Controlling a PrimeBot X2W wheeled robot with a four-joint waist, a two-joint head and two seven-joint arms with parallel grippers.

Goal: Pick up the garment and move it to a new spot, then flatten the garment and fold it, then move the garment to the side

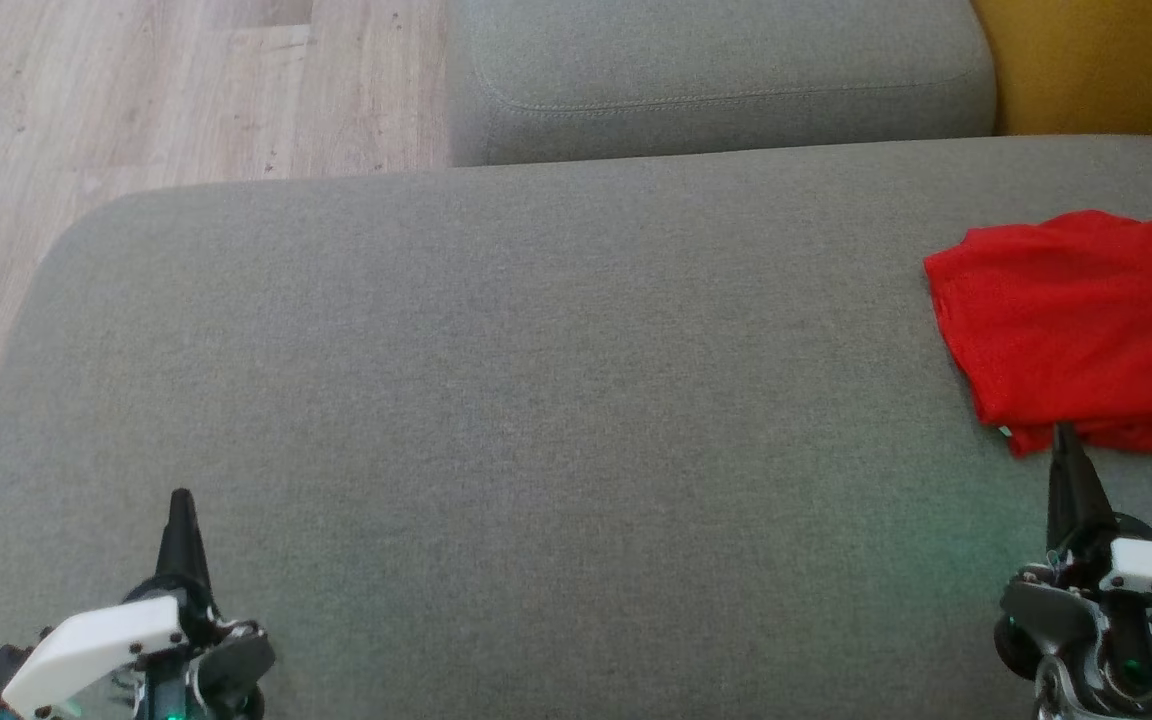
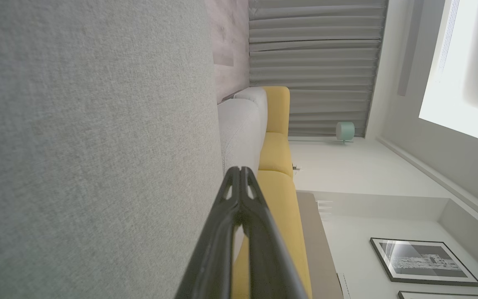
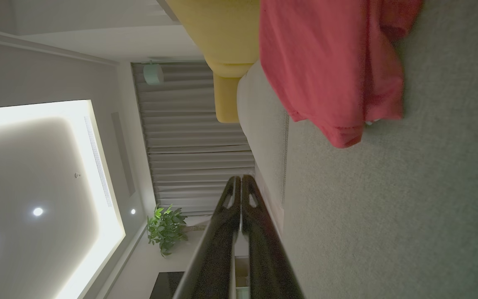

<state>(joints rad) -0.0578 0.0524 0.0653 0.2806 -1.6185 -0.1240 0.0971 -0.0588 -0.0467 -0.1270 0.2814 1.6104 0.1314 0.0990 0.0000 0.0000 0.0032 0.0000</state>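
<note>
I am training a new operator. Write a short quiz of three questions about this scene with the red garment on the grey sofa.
1. Choose one. In the head view, where on the grey cushion does the red garment lie?
A) far left
B) centre
C) far right
2. True or false: the left hand holds the red garment.
3. Fill the gap: the fingers of the right hand are ____ (open or shut).

Key: 1 C; 2 false; 3 shut.

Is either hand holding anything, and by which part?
Nothing is held: the left hand and right hand are shut and empty; the red garment lies free on the cushion.
</note>
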